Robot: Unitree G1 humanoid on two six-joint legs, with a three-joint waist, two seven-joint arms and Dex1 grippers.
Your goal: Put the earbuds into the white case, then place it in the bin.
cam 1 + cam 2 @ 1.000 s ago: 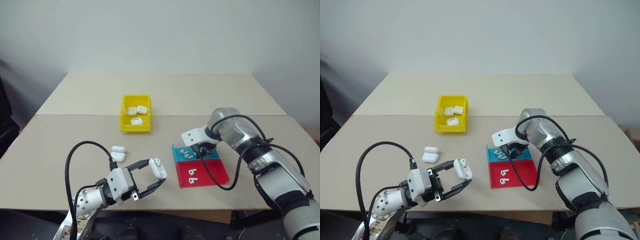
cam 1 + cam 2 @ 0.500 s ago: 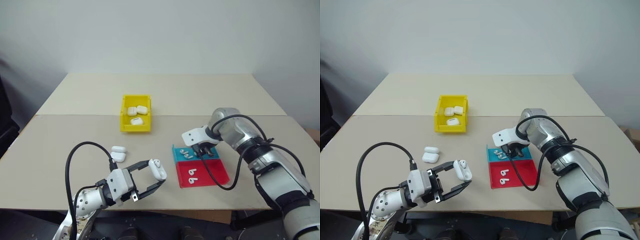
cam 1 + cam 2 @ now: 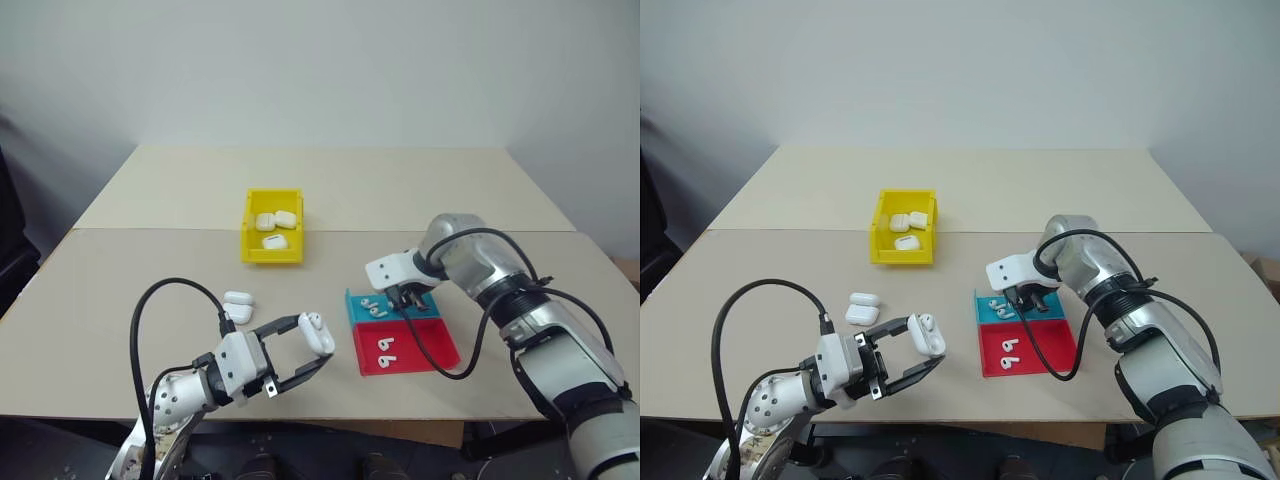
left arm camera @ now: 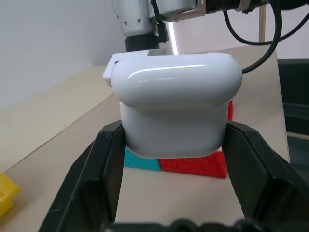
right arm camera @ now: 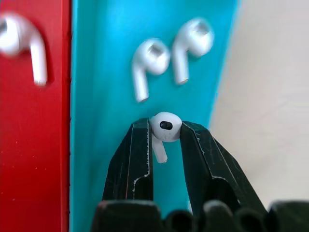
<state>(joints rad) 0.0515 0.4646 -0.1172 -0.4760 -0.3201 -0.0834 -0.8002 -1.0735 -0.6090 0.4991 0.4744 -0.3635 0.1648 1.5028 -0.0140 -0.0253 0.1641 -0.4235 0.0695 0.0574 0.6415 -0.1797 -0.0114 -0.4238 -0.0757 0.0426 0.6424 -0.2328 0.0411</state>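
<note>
Glossy white rounded earbud case (image 4: pixel 176 104) clamped between the black fingers of the left claw (image 3: pixel 318 352), lid open, held above the near edge of the beige tabletop (image 3: pixel 150 290). Tiny white plastic earbud (image 5: pixel 165 126) pinched by its head between the tips of the right claw (image 5: pixel 166 140), stem hanging free — raised over the shallow teal tray (image 5: pixel 106 121). Two more small white earbuds (image 5: pixel 171 53) lying side by side on that teal tray, another pair (image 3: pixel 384 346) on the shallow red tray (image 3: pixel 430 345) touching it on the near side. Bright yellow tall-walled plastic bin (image 3: pixel 272 252) well apart on the far left, with three identical white cases (image 3: pixel 273 224) inside. Two spare white cases (image 3: pixel 237 305) on the tabletop just beyond the left claw.
</note>
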